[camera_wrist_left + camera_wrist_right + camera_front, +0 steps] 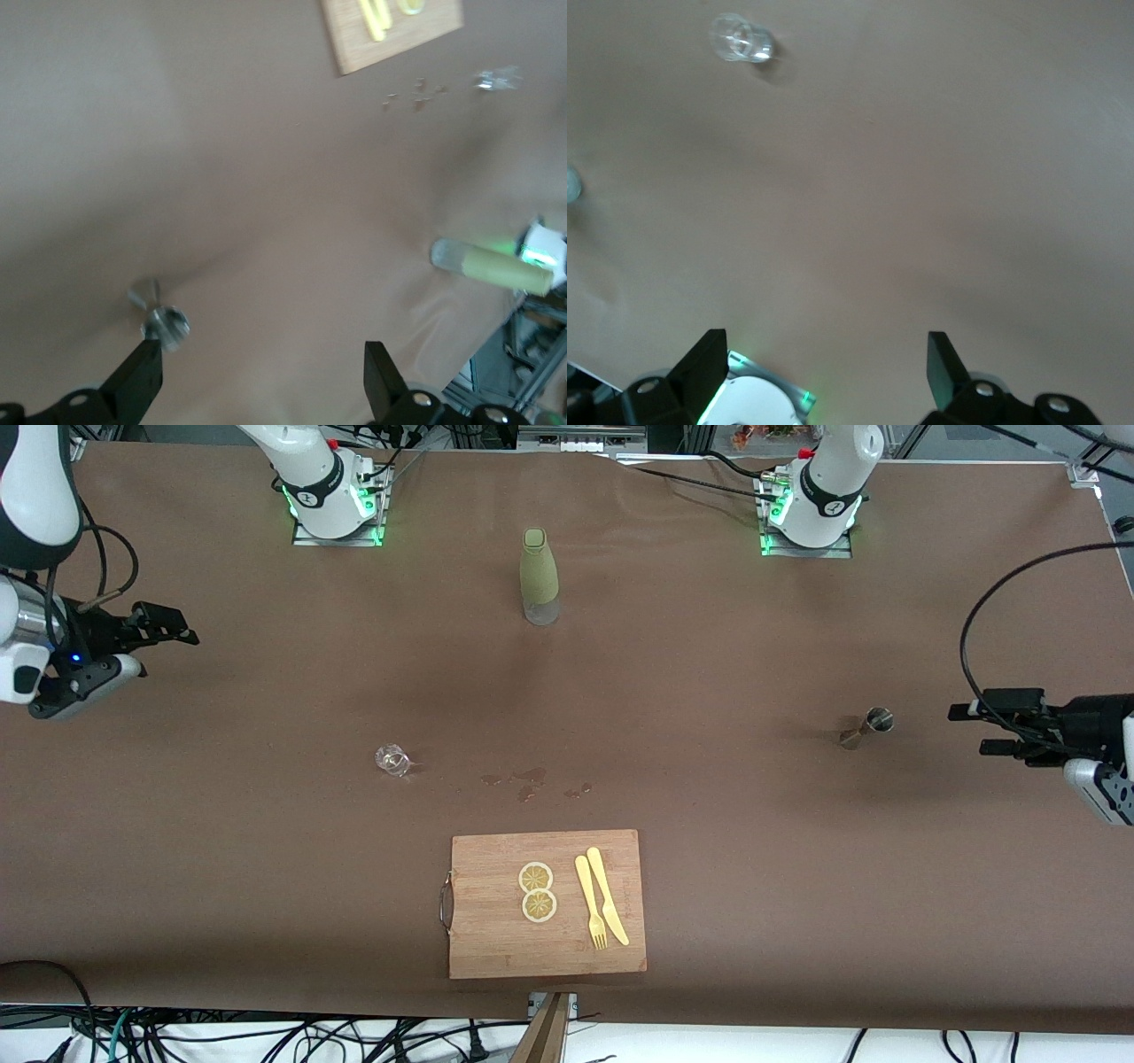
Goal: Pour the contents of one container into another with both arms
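A: Surface?

B: Brown cloth-covered table (797,886), wide and flat. White floor strip with loose black cables (266,1036) along the edge nearest the front camera. Metal frame and clutter at the base edge.

A: What's on it?

B: Olive-green sleeved bottle with clear glass bottom (539,576), upright, between the two arm bases. Small clear glass cup (392,760) toward the right arm's end, nearer the camera than the bottle. Small steel jigger (866,726) toward the left arm's end. A few wet spots (532,782) just beside the rectangular wooden cutting board with metal handle (545,903). On the board: two lemon slices (537,891), a yellow plastic fork (589,901) and a yellow plastic knife (607,895), side by side.

A: Grippers?

B: Left gripper (988,729) released, fingers spread, hanging over the table's end near the jigger, holding nothing. Right gripper (173,624) also released, fingers apart, over its own end of the table, well apart from the cup.

A: Room to move?

B: Large bare stretches of cloth between bottle, cup and jigger. Board sits close to the camera-side edge.
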